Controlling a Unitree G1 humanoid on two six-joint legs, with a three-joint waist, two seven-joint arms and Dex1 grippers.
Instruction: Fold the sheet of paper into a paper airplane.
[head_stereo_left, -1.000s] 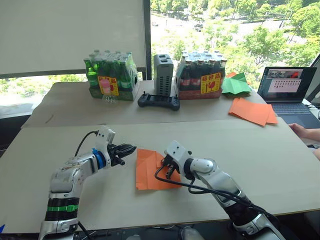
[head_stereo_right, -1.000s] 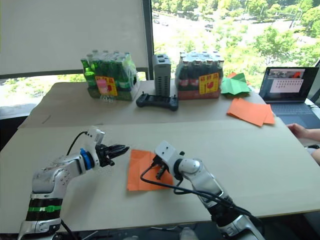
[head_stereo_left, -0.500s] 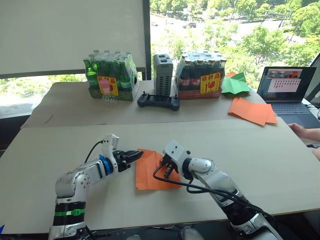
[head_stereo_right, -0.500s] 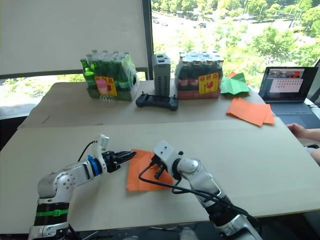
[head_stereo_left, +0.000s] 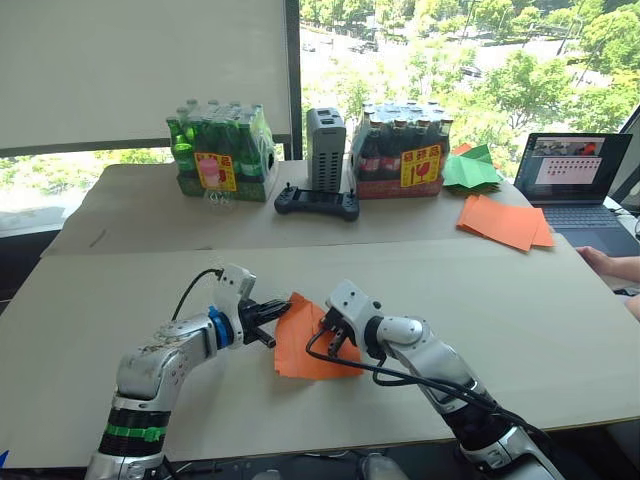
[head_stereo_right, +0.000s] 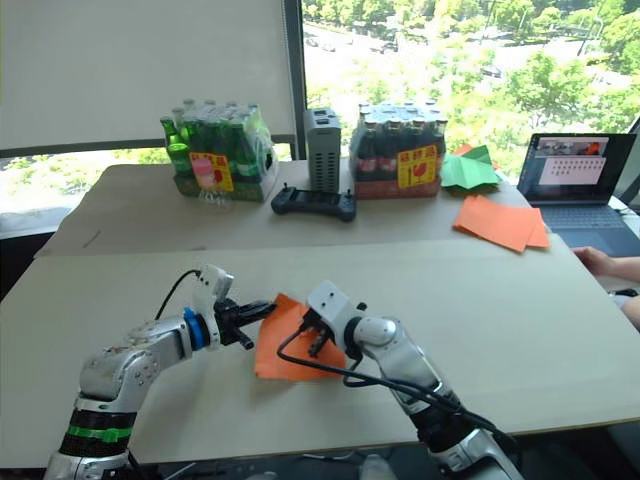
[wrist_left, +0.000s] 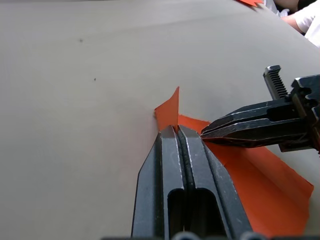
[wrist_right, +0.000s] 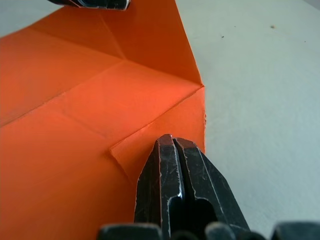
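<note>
We see the thin orange sheet of paper (head_stereo_left: 308, 345), creased and partly folded, lying on the pale tabletop (head_stereo_left: 520, 310) between our two grippers. Our left gripper (wrist_left: 177, 131) has its black fingers pressed together on the sheet's far-left corner, which stands lifted off the table just past the fingertips. Our right gripper (wrist_right: 172, 141) is clenched too, its closed fingertips pressing down on a small folded flap at the sheet's far edge, with the creased orange surface spreading out beyond and to one side of the tips. In the left wrist view, the right gripper's fingers sit just beside ours, over the paper.
</note>
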